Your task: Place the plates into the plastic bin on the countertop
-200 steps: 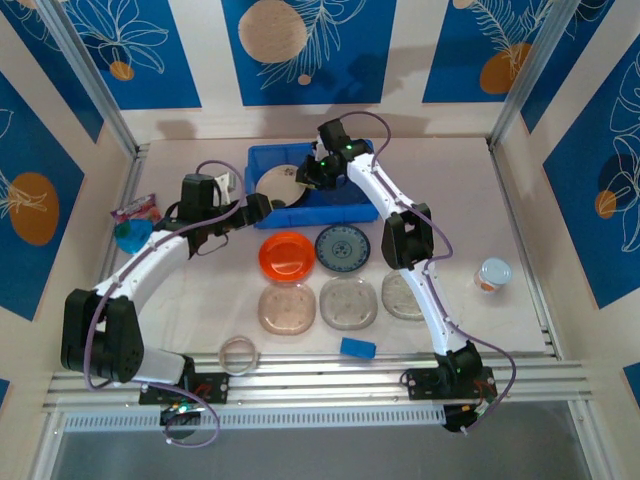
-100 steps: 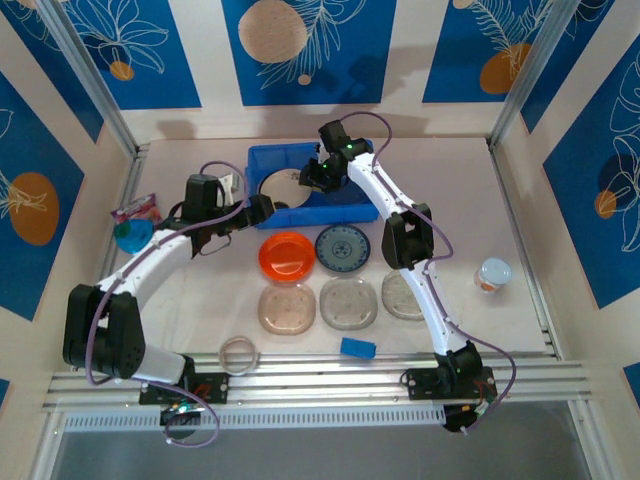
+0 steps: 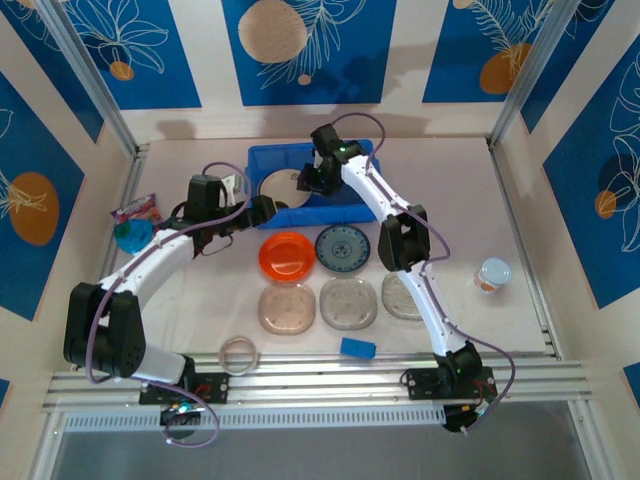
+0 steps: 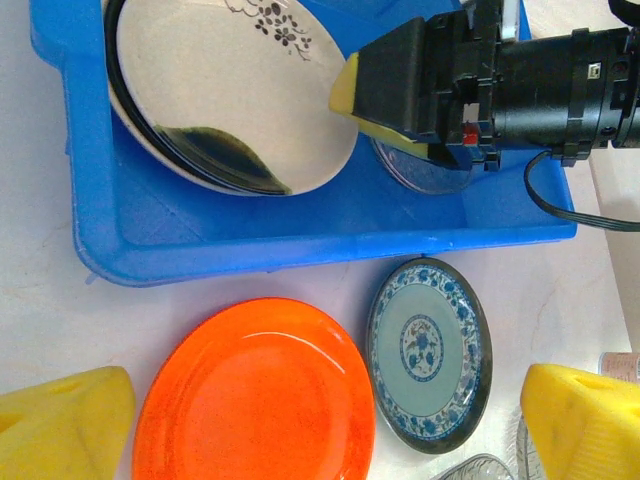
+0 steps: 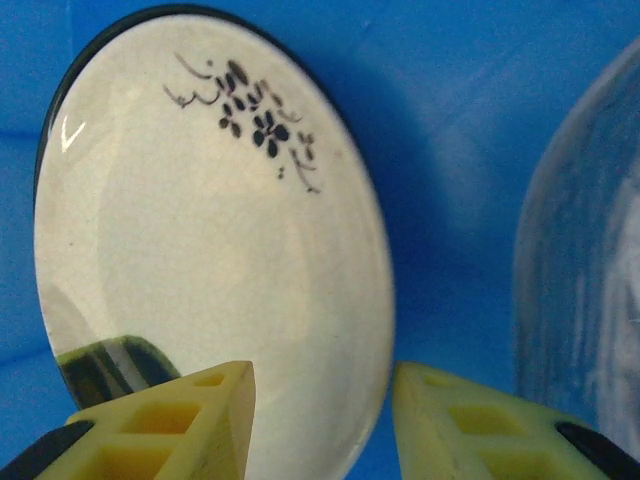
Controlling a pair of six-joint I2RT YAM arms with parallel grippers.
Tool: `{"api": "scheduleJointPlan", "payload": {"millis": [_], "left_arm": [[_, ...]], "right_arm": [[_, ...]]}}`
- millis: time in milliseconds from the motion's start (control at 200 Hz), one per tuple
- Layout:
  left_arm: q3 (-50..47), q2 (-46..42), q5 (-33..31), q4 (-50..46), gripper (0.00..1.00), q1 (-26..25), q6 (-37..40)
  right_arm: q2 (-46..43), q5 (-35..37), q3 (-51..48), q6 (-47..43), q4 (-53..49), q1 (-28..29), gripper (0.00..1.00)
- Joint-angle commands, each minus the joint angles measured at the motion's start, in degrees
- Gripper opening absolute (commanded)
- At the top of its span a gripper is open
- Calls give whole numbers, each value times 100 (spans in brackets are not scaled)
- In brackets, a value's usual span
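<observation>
Hovering over the beige plate [image 5: 200,250], right fingers [image 5: 160,420] stand apart; left fingers [image 4: 60,420] spread.

The top camera hangs above and behind the arm bases, looking down and forward over the whole countertop [image 3: 200,300]. The left wrist camera looks past the left gripper [image 4: 320,425] at the bin [image 4: 300,235] just ahead. The right wrist camera sits close over a beige plate [image 5: 200,250] beyond the right gripper [image 5: 322,405]. All three views share that plate.
</observation>
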Motion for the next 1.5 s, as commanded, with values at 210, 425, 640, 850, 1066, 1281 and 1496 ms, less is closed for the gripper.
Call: {"api": "scheduleJointPlan", "payload": {"millis": [210,425,640,850,1066,1281,1496], "left_arm": [[26,194,-66,123,98,-132,47],[92,161,-93,175,99,-272,89],[247,99,-269,100,98,-690,232],[356,86,-420,180,95,-1344,332],[675,466,-392,334,86,-2252,346],[1188,1109,-608,167,71,-3114,543],[1798,2000,-559,9,63,-3632,618]], "right_arm": [[-13,187,102,-76,-128,121,41],[-840,688,-755,-213,312,90,42],[-2422,944,-2253,-275,1257,15,49],[-4331,1147,-4502,-42,2107,-246,48],[-6713,1382,-7179,409,2789,-469,48],[-8120,1319,-8387,710,2449,-812,48],[-9159,1020,-9150,944,2464,-1694,48]]}}
